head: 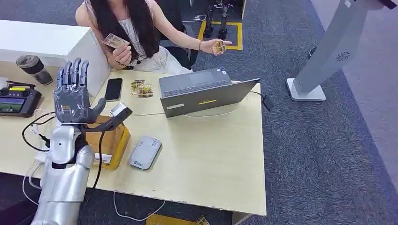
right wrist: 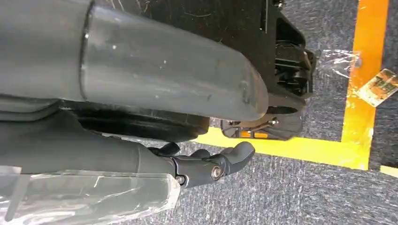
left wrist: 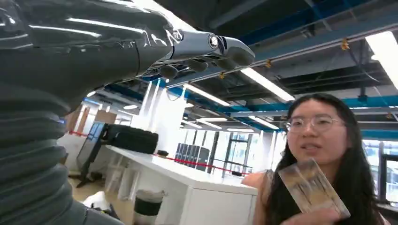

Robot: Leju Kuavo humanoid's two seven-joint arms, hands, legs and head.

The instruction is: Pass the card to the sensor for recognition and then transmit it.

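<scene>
My left hand [head: 72,93] is raised above the table's left side, fingers straight and apart, holding nothing. Across the table a person holds a tan card [head: 115,41] toward it; the left wrist view shows that card [left wrist: 312,187] beyond my left hand [left wrist: 94,51], with a gap between them. The person's other hand holds a second card [head: 218,46] out to the side. A few more cards [head: 141,89] lie beside the laptop. A grey card reader [head: 145,152] lies on the table's near side. My right hand [right wrist: 164,79] hangs over the floor with nothing in it.
An open laptop [head: 206,91] stands mid-table, with a black phone [head: 113,89] to its left. Under my left hand sits a cardboard box [head: 109,138] with my wrist camera above it. A controller [head: 16,101] and a cup [head: 33,68] lie far left. A kiosk base [head: 305,89] stands on the carpet.
</scene>
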